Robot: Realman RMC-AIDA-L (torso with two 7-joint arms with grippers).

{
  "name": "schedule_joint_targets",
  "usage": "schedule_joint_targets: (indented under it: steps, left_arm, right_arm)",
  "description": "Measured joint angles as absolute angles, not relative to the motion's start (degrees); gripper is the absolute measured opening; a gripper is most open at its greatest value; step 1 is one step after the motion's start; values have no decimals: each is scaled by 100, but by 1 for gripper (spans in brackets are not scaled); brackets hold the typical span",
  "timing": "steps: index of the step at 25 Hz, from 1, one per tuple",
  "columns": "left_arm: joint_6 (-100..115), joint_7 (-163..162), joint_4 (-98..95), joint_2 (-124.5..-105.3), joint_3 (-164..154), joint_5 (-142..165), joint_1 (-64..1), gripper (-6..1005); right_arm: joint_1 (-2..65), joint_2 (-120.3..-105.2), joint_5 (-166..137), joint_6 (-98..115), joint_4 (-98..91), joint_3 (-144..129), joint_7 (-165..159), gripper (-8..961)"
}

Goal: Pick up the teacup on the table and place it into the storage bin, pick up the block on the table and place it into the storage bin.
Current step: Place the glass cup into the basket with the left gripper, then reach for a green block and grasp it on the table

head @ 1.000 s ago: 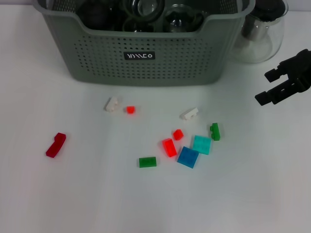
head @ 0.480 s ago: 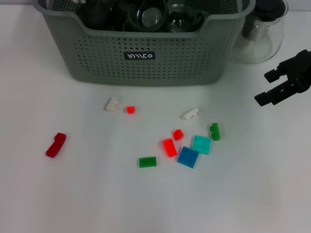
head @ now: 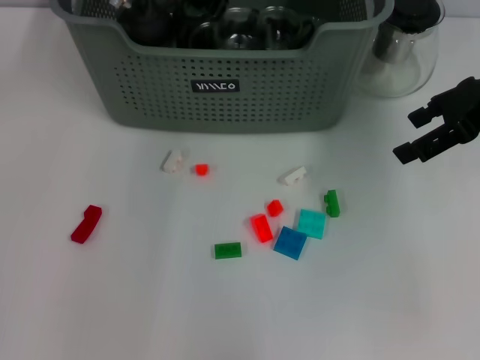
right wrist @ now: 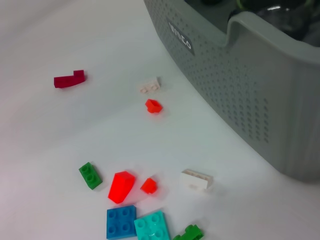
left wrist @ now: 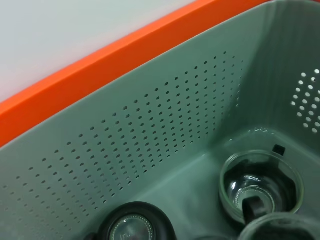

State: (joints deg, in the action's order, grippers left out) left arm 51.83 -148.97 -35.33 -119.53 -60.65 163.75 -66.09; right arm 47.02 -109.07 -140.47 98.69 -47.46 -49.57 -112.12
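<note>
The grey-green storage bin [head: 225, 90] stands at the back of the table. Inside it lie glass teacups [head: 276, 21]; the left wrist view looks down at one teacup [left wrist: 261, 192] on the bin's floor near the perforated wall [left wrist: 150, 145]. No left fingers show in any view. Several blocks lie on the table in front of the bin: a dark red one [head: 87, 223], a white one [head: 172, 160], a blue one [head: 290, 242] and a green one [head: 227, 250]. My right gripper [head: 416, 133] hovers open at the right edge, apart from the blocks.
A clear glass pitcher [head: 401, 52] stands right of the bin, just behind the right gripper. More blocks cluster mid-table: red [head: 261, 227], teal [head: 312, 223], green [head: 332, 203], white [head: 293, 175]. An orange edge [left wrist: 100, 75] runs behind the bin.
The glass pieces and a dark shape inside the bin have shifted slightly. The right gripper and the blocks on the table have not moved.
</note>
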Motion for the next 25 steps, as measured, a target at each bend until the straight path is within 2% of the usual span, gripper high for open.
schedule_joint_targets:
  steps: [8, 15, 18, 23, 25]
  left_arm:
    - [5350, -14875, -3799, -11953, -6030, 16344, -6549, 306]
    - [6306, -14917, -5450, -12021, -5710, 16231, -6123, 390]
    - [6875, -14851, -6418, -12043, -5311, 15673, -5836, 426]
    - [7958, -14077, -7611, -11985, -4909, 13058, -4951, 652]
    - [8329, -13595, -7785, -11979, -4847, 11959, -4507, 654]
  right_arm:
    - [4691, -10907, -14054, 9870, -4746, -4957, -11212, 941]
    - [4651, -10900, -14054, 9872, -4755, -4957, -11195, 941]
    - [4648, -10889, -14054, 9870, -4767, -4947, -11181, 941]
    - [4650, -10891, -14043, 9871, -4758, -4912, -11100, 942]
    - [4655, -10896, -14021, 9873, -4751, -4903, -11069, 942]
